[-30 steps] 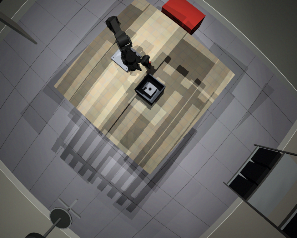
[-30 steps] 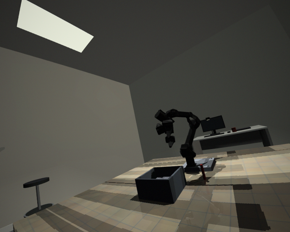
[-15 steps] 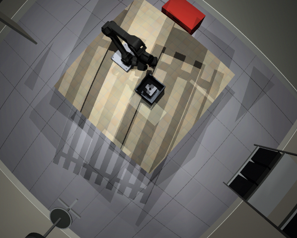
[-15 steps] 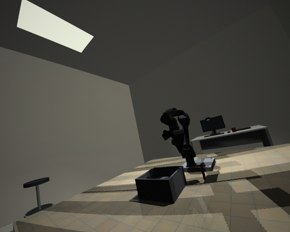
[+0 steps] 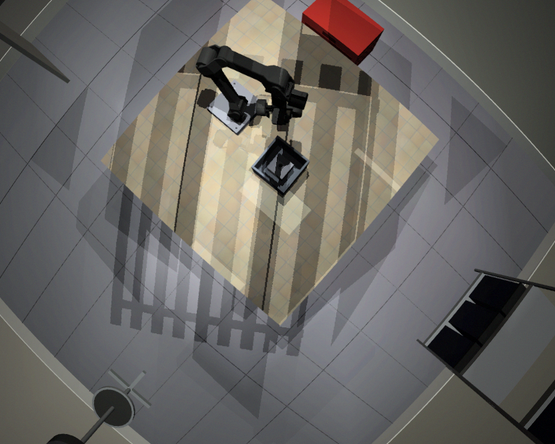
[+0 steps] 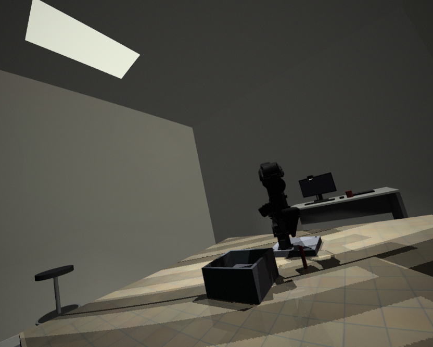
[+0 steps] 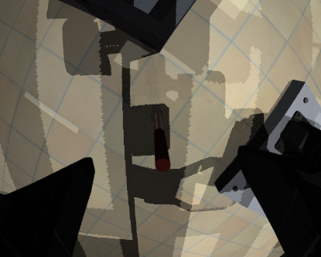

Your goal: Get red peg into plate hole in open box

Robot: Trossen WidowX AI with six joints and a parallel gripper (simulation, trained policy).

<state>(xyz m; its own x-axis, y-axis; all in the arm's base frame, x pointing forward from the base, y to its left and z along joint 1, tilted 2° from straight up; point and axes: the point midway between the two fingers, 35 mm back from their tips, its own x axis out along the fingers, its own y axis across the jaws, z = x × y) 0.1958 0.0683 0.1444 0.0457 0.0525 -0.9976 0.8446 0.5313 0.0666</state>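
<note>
Dark monitor (image 6: 317, 184) on white desk (image 6: 343, 199); round stool (image 6: 54, 273) near pale wall (image 6: 93, 179).
</note>
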